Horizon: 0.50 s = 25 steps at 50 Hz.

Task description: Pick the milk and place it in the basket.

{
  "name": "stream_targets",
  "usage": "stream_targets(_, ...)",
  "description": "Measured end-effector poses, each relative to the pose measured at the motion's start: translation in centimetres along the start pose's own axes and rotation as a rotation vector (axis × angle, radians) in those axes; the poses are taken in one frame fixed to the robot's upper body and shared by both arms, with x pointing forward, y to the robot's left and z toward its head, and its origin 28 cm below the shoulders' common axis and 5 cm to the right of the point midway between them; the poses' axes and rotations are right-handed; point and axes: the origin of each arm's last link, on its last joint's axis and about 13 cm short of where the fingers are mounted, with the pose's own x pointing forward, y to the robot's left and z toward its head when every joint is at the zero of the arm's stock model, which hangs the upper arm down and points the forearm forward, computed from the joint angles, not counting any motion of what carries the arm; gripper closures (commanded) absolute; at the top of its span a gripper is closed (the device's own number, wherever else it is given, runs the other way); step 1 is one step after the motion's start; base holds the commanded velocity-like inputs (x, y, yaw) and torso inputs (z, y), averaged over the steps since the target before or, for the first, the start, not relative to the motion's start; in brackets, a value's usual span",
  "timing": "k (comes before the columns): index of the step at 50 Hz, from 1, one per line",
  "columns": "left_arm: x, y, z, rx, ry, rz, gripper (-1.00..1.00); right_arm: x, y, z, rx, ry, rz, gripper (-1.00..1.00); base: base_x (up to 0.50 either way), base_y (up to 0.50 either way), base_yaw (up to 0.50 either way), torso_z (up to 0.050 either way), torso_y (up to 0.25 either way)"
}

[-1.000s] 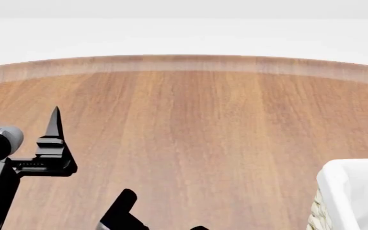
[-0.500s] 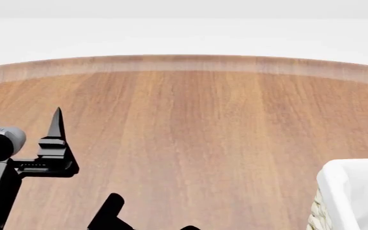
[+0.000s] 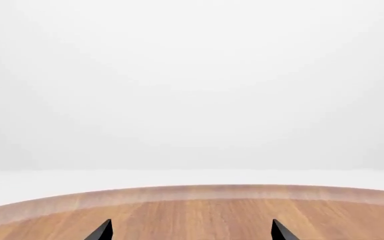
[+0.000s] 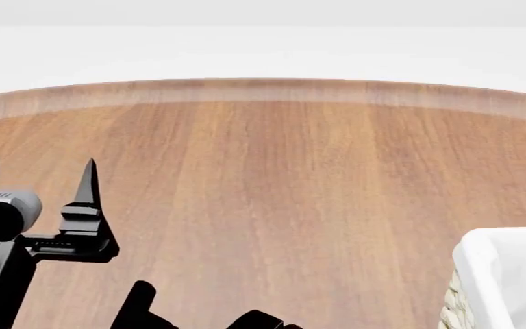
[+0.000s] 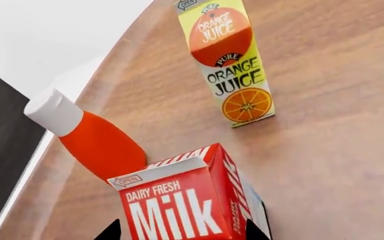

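The milk [image 5: 178, 210], a red gable-top carton with white "Milk" lettering, stands on the wooden table and fills the near part of the right wrist view. My right gripper [image 5: 184, 232] is open, one dark fingertip on each side of the carton, and a thin strip of table shows beside one finger. The head view shows only dark parts of the right arm [image 4: 140, 305] at its bottom edge, and the milk is out of that view. The basket [image 4: 509, 274], white-lined wicker, sits at the lower right there. My left gripper [image 4: 39, 168] hovers open and empty over the table's left side.
Beyond the milk, an orange-and-yellow Orange Juice carton [image 5: 229, 65] stands upright. An orange-red bottle with a white cap [image 5: 95, 142] is right beside the milk. The round wooden table [image 4: 290, 192] has its curved far edge ahead. A dark panel [image 5: 2, 150] lies past the table's rim.
The right arm's dark parts have slid left and lower along the bottom of the head view. The left gripper has drifted slightly right and down, still open.
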Motion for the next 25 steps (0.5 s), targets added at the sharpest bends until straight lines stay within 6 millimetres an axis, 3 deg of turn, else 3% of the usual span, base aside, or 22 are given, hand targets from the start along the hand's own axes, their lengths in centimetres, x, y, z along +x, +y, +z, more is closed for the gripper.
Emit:
stream_targets(16, -0.1, -0.1, 0.0, 0.0, -0.001, -0.006, -1.0, 0.4, 0.0, -0.3, 0.042, -0.069, -0.051, 1.0, 0.0, 0.0, 0.0, 0.0, 0.0)
stream_targets(20, 0.0, 0.0, 0.0, -0.001, -0.002, -0.003, -1.0, 0.3, -0.1, 0.1, 0.058, -0.123, -0.154, 1.0, 0.0, 0.0, 0.0, 0.0, 0.0)
stream_targets(25, 0.1, 0.1, 0.0, -0.003, 0.0, 0.003, -1.0, -1.8, 0.0, 0.6, 0.054, -0.163, -0.375, 1.0, 0.0, 0.0, 0.0, 0.0, 0.0)
